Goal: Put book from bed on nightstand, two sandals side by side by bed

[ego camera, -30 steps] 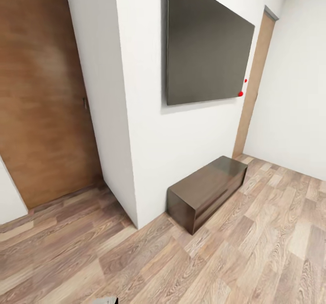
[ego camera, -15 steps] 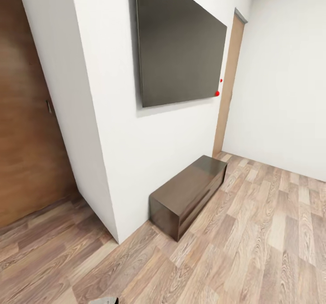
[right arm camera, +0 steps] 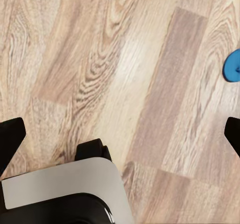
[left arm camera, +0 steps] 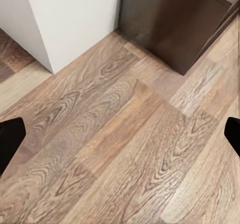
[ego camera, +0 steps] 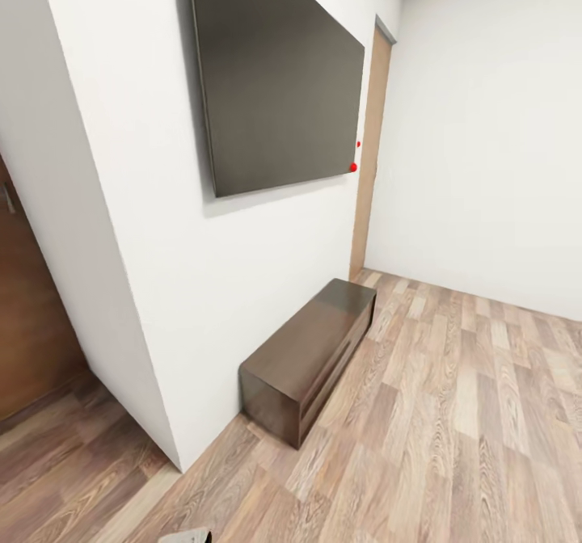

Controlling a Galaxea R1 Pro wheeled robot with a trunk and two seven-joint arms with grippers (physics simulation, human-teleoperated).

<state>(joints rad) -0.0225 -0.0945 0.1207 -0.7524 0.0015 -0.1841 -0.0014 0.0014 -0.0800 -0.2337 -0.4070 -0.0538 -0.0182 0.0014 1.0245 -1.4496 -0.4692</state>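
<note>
My left hand (left arm camera: 120,139) hangs spread wide over bare wood-plank floor (left arm camera: 125,149), its two dark fingertips (left arm camera: 10,141) far apart at the edges of the wrist view, nothing between them. Ahead of that hand stands the end of a low dark brown cabinet (left arm camera: 175,24), set against a white wall corner (left arm camera: 70,19).

My right hand (right arm camera: 120,134) is spread just as wide, empty, pointing down at pale floor planks. Just beneath it sits part of my own base, a grey-white panel with a black wheel (right arm camera: 92,151). Off to one side of this hand, near one fingertip but not touching it, a bright blue sandal (right arm camera: 232,65) lies on the floor; only its rounded end is in view.

From my head, I see the same low cabinet (ego camera: 311,357) along a white wall, with a large dark flat panel (ego camera: 275,82) mounted above it, a red dot (ego camera: 353,167) at its lower corner. A tan door (ego camera: 368,155) stands beyond it, and a brown door (ego camera: 32,325) to my left.
</note>
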